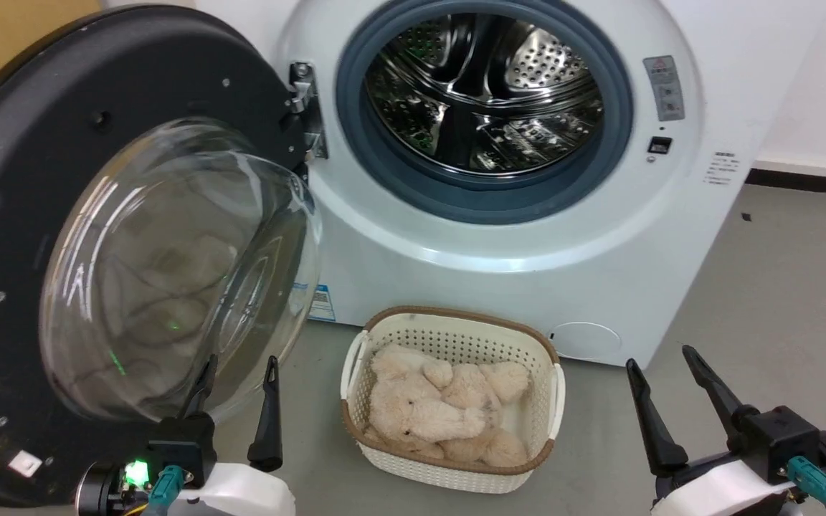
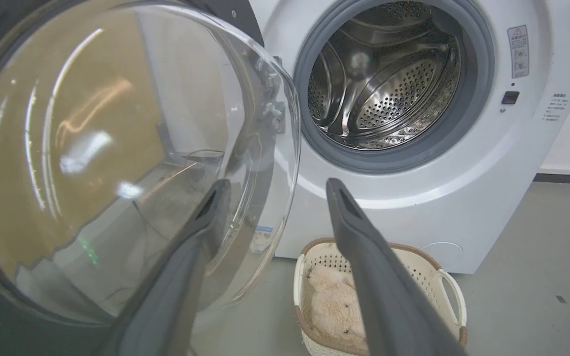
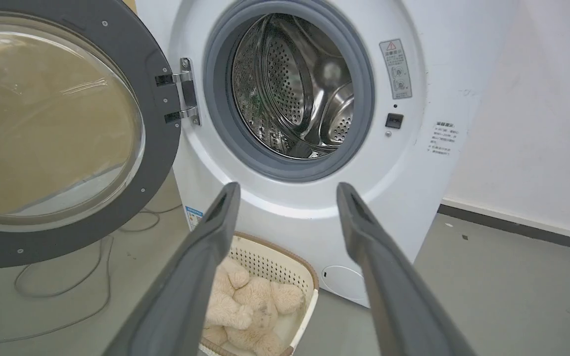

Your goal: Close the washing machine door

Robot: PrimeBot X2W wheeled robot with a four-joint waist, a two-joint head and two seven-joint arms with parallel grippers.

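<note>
Since the washing machine door (image 1: 133, 236) stands swung wide at the left of the washing machine (image 1: 528, 272), the left gripper (image 1: 241, 362), spread and empty near its glass, should push the dark rim far from the hinge (image 1: 305, 107), sweeping above the basket (image 1: 456, 315); the right gripper (image 1: 658, 356) hangs spread, empty.

We see two long, dark, tapering fingers (image 1: 267, 419) on our left gripper (image 1: 241, 360), set in a black block (image 1: 187, 433) above a rounded white forearm shell (image 1: 248, 496). A green light (image 1: 136, 473) glows beside a teal plug (image 1: 168, 485). Our right gripper (image 1: 658, 357) has the same fingers, block, shell and plug; up close, the fingers look matte grey with a shallow groove near each tip
</note>
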